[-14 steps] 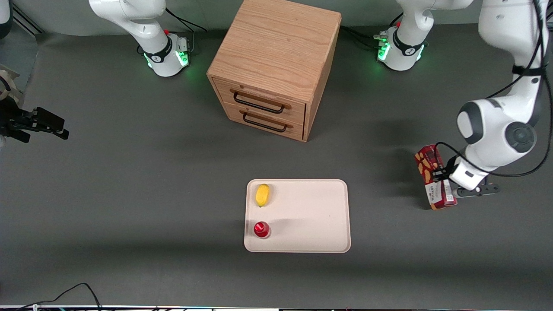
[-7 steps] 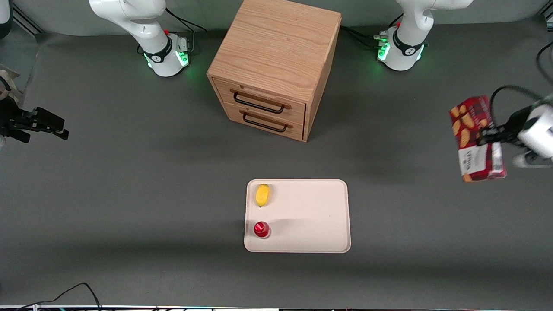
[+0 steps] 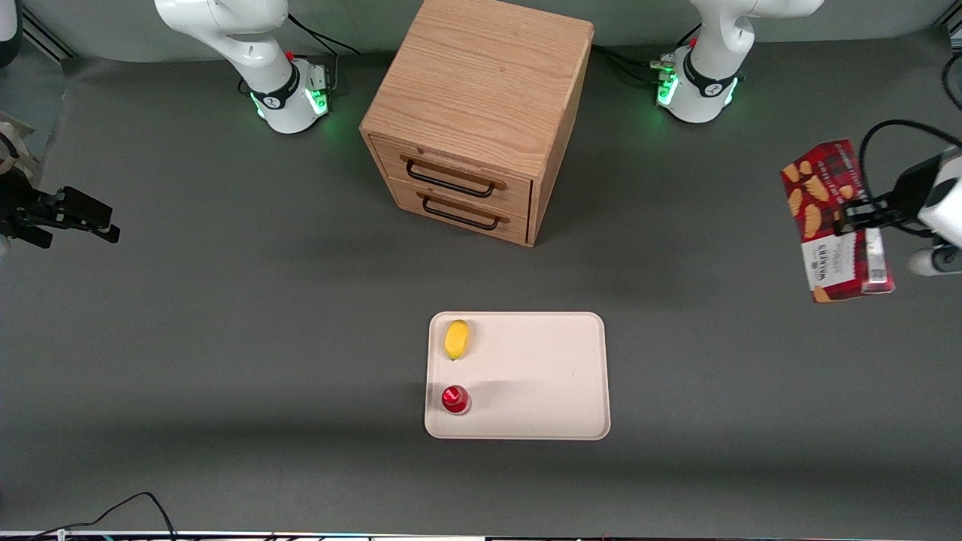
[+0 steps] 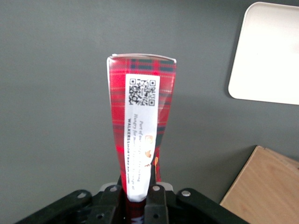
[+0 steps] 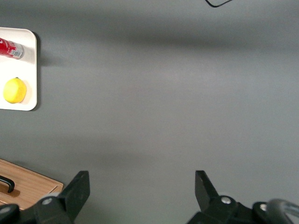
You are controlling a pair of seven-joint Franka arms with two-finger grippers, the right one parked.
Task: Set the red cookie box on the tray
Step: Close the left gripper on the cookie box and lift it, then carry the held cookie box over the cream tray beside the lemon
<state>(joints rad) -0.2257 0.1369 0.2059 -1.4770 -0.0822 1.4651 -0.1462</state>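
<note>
Nearest to the front camera we see the tray (image 3: 526, 376) flat on the gray table (image 3: 225, 338), with a small round red object (image 3: 455, 399) near its closest edge and a yellow lemon (image 3: 456, 339) a bit farther back. Farther off, toward the working arm's end of the table, our gripper (image 3: 857, 216) is squeezed tight on the red cookie box (image 3: 830, 218), holding it up in the air, well apart from the tray. Farthest back stands the wooden drawer cabinet (image 3: 481, 113).
</note>
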